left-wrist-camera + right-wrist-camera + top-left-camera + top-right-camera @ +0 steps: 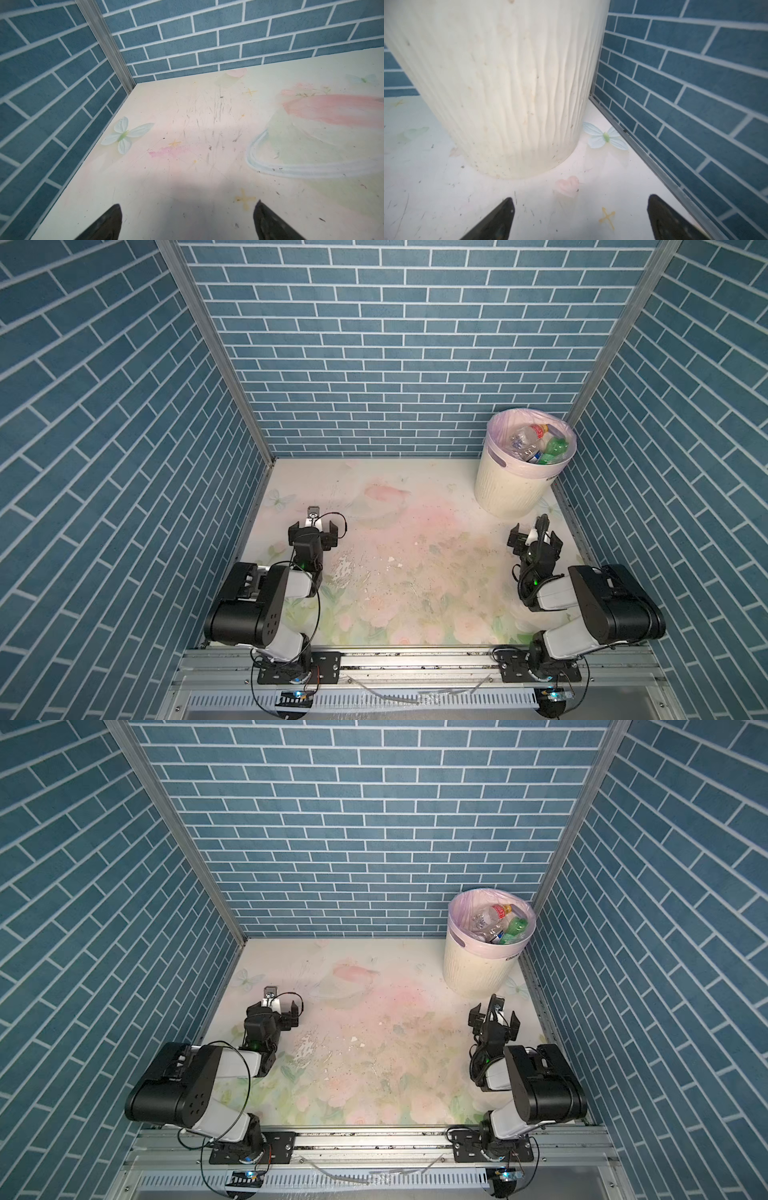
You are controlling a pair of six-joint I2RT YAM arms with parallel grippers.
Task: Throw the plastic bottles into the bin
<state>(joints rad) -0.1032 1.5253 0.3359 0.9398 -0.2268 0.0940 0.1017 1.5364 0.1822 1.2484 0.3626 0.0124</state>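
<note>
The cream ribbed bin [513,485] [478,969] with its pale lilac liner stands in the far right corner of the table. Several plastic bottles [530,439] [492,917] lie piled inside it, mostly clear, one green [556,446] [516,925]. My left gripper [313,527] [274,1007] hovers low over the left side of the table, open and empty; in the left wrist view [188,204] only bare tabletop lies between its fingers. My right gripper [535,533] [494,1013] is open and empty just in front of the bin, whose wall [500,83] fills the right wrist view beyond the gripper [581,198].
Blue brick-pattern walls [104,448] [695,83] close in the table on three sides. The floral tabletop [415,572] is scuffed and speckled. A metal rail [415,659] carrying both arm bases runs along the front edge. The bin nearly touches the right wall.
</note>
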